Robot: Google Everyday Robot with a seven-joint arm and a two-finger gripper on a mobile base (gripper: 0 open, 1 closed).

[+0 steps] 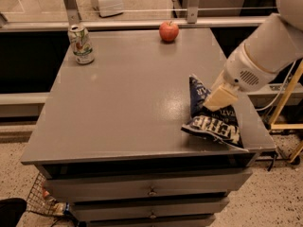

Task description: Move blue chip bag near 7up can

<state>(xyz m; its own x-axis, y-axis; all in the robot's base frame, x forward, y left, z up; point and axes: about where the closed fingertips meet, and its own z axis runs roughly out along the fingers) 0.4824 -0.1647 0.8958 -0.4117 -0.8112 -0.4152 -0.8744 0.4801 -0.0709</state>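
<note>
The blue chip bag [214,125], dark navy with white "KETTLE" lettering, is held up at the front right of the grey table [128,93], its lower edge at the table's front right corner and its upper corner standing up. My gripper [216,100] comes in from the right on a white arm and is shut on the bag's upper part, with one beige finger showing in front of it. The 7up can [81,44], white and green with a silver top, stands upright at the far left corner, well away from the bag.
A red apple [168,31] sits at the far edge, right of middle. The table has drawers [151,191] below its front edge. A wire basket [43,200] lies on the floor at lower left. A yellow frame [285,98] stands to the right.
</note>
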